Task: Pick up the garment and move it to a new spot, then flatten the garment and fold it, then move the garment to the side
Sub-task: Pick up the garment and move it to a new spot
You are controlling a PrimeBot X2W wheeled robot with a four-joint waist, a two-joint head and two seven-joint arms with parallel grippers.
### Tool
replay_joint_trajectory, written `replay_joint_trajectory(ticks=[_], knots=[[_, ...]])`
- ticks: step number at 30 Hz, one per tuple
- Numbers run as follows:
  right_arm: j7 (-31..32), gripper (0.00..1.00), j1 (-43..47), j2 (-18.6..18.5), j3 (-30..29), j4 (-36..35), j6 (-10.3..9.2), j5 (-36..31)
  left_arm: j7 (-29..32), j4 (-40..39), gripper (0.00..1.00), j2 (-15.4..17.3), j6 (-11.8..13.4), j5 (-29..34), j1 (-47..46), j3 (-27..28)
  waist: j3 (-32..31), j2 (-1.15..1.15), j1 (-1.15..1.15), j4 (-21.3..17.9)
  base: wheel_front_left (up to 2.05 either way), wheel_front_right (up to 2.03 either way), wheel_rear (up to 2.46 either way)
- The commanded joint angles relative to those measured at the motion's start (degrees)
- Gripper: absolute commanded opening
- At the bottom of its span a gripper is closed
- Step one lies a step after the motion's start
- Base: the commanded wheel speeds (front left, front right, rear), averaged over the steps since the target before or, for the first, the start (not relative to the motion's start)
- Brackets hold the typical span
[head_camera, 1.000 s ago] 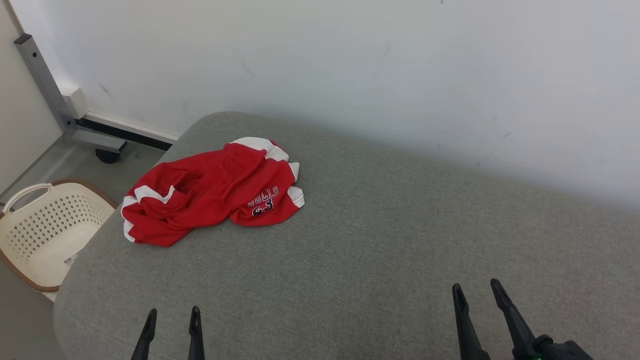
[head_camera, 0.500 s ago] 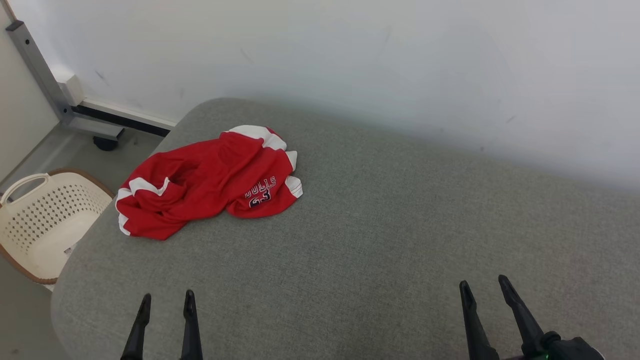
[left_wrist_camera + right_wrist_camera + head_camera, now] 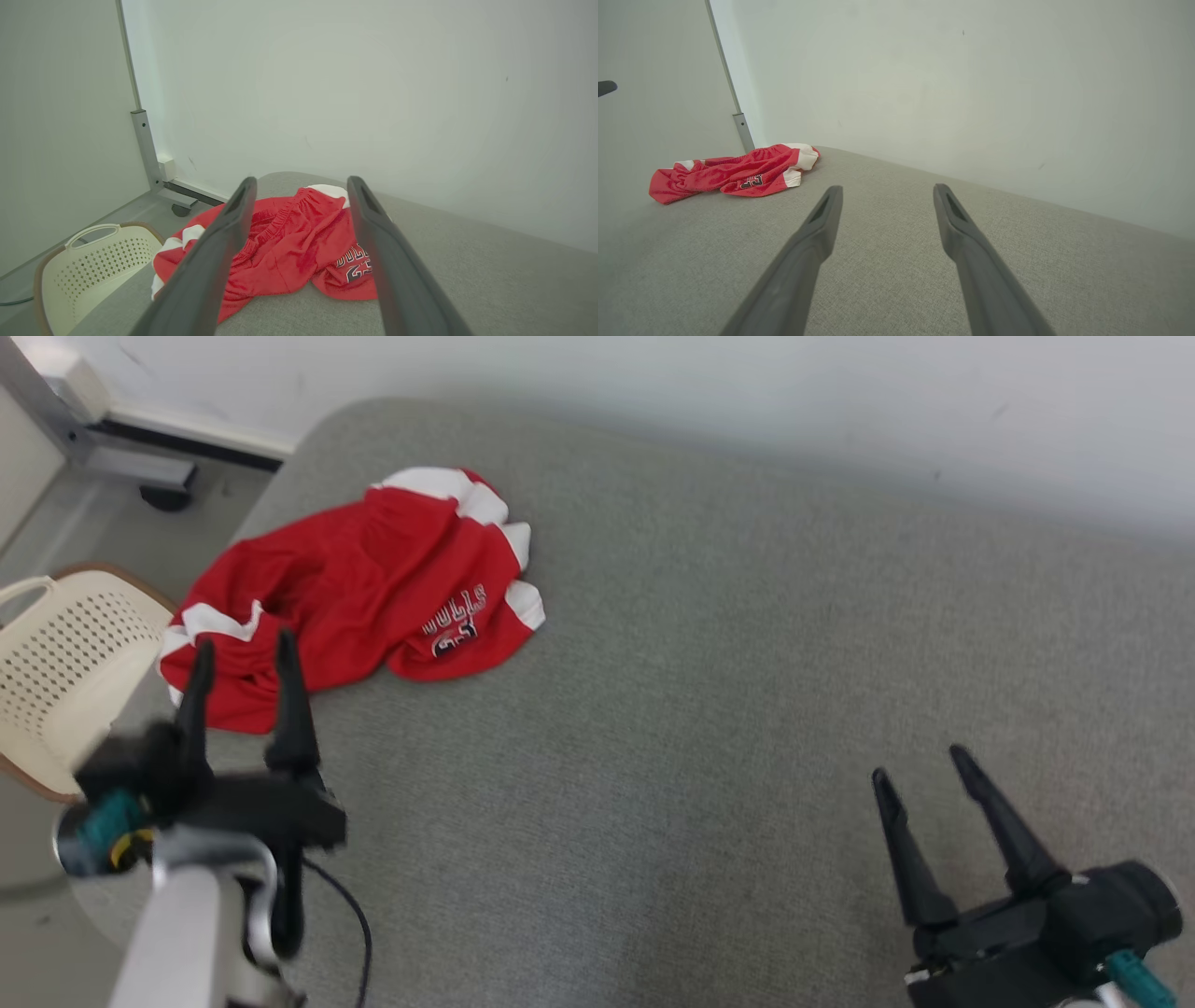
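Observation:
The garment (image 3: 355, 583) is a crumpled pair of red shorts with white trim and dark lettering, lying at the far left of the grey padded table (image 3: 700, 663). My left gripper (image 3: 243, 649) hangs open above the table's left edge, its fingertips just short of the garment's near hem, with nothing between them. In the left wrist view the garment (image 3: 289, 247) lies ahead between the open fingers (image 3: 224, 238). My right gripper (image 3: 920, 765) stands open and empty over bare table at the lower right. From the right wrist the garment (image 3: 733, 175) lies far off at the left.
A cream perforated laundry basket (image 3: 65, 663) stands on the floor beside the table's left edge. A white wall (image 3: 747, 392) runs along the table's far side. A grey metal post with a wheeled base (image 3: 140, 476) stands at the far left corner.
The head camera has tilted down, shifting the whole scene upward. My left arm has come forward toward the garment's near edge. My right gripper has come down a little.

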Motion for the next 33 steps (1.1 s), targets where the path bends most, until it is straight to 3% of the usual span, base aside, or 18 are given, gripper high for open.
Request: replay_joint_trajectory(ticks=[1, 11, 21, 27, 33], knots=[[-0.04, 1.00, -1.01, -0.80, -0.34, -0.26, -0.15, -0.71, 1.24, 1.30, 1.00, 0.18, -0.05, -0.89, -2.20, 0.59, 5.15, -0.01, -0.01, -2.02, 0.00, 0.00, 0.00], [-0.04, 1.00, -6.94, -7.56, -2.74, -2.88, -0.15, -1.48, 16.35, 13.83, 1.00, 4.66, -0.67, -6.63, -25.91, 3.12, 15.39, -0.01, -0.01, -5.43, 0.00, 0.00, 0.00], [-0.04, 1.00, -9.87, -9.93, -2.64, -4.29, -0.15, -1.60, 32.04, 30.40, 1.00, 8.27, 2.93, -9.79, -43.15, 4.15, 22.35, -0.01, -0.01, -7.58, 0.00, 0.00, 0.00], [-0.01, 1.00, -10.78, -9.66, -2.17, -3.93, -0.15, -1.46, 37.35, 36.96, 1.00, 10.90, 3.31, -10.65, -47.43, 4.79, 23.98, -0.01, -0.01, -9.47, 0.00, 0.00, 0.00], [0.01, 1.00, -11.81, -8.90, -2.16, -4.10, -0.15, -1.48, 37.44, 41.16, 1.00, 13.81, 2.61, -11.63, -49.23, 5.71, 25.13, -0.01, -0.01, -12.07, 0.00, 0.00, 0.00]])
